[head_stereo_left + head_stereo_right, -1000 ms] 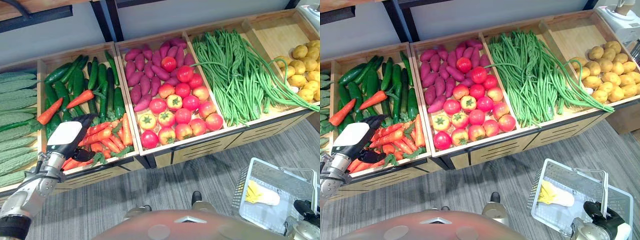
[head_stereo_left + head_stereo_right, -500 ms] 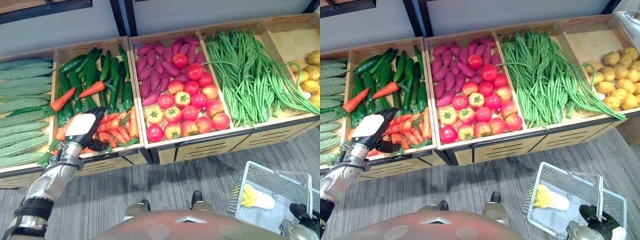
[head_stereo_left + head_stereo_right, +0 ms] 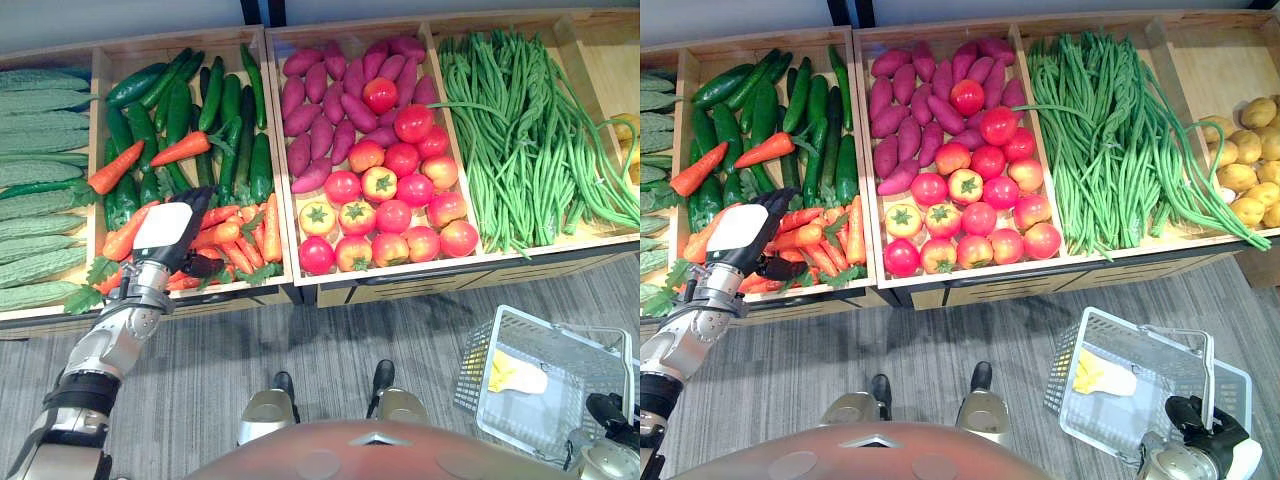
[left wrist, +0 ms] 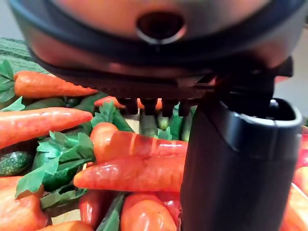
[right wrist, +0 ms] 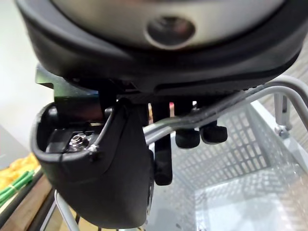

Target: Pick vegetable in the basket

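The left hand (image 3: 165,232) lies over the carrots (image 3: 235,240) at the near end of the crate (image 3: 97,70) they share with cucumbers (image 3: 180,100). Its fingers seem loose, clasping nothing. The right hand (image 3: 1203,432) is curled round the wire handle (image 5: 226,103) of the basket (image 3: 1068,362), which holds one yellow-and-white vegetable (image 3: 1102,378).

Mostly the camera just swung, so everything slid over. Real change: the left robot hand (image 3: 165,228) turned a little over the carrots (image 3: 235,240).
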{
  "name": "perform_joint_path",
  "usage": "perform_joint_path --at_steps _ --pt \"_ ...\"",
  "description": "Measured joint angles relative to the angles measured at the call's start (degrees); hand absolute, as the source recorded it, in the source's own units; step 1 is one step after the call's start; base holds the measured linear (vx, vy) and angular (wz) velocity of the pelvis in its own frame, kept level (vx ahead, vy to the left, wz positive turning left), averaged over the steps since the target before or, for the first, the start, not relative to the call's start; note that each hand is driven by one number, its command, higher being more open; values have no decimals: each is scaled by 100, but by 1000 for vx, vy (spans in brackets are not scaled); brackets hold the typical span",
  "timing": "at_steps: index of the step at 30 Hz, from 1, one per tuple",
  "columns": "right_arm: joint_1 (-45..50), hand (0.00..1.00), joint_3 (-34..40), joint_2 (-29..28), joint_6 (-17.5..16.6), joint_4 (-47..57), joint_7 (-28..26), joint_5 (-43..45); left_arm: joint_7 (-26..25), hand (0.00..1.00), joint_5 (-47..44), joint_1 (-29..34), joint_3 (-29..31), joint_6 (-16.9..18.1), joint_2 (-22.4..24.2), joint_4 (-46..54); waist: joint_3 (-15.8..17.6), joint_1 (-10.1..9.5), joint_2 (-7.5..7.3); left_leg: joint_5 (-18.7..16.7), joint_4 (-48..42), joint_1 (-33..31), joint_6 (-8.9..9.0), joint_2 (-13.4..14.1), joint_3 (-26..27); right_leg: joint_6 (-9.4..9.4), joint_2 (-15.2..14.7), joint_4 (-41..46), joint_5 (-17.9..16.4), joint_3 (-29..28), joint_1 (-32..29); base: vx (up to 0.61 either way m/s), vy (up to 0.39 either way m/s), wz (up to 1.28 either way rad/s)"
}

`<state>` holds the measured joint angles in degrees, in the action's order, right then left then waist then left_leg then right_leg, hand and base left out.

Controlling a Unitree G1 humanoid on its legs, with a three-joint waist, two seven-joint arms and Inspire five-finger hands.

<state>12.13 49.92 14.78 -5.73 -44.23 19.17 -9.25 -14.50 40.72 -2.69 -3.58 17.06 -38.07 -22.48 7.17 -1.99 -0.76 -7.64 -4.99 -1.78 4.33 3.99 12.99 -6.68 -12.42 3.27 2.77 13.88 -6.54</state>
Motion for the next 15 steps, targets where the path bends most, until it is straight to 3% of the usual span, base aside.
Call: perform_joint_path --at_steps 15 --pt "-136 0 -221 0 2 452 0 -128 -43 100 -3 -203 228 -101 188 -153 319 4 -13 3 -121 -190 -13 -33 66 -47 -39 77 84 -151 -240 -38 -10 -4"
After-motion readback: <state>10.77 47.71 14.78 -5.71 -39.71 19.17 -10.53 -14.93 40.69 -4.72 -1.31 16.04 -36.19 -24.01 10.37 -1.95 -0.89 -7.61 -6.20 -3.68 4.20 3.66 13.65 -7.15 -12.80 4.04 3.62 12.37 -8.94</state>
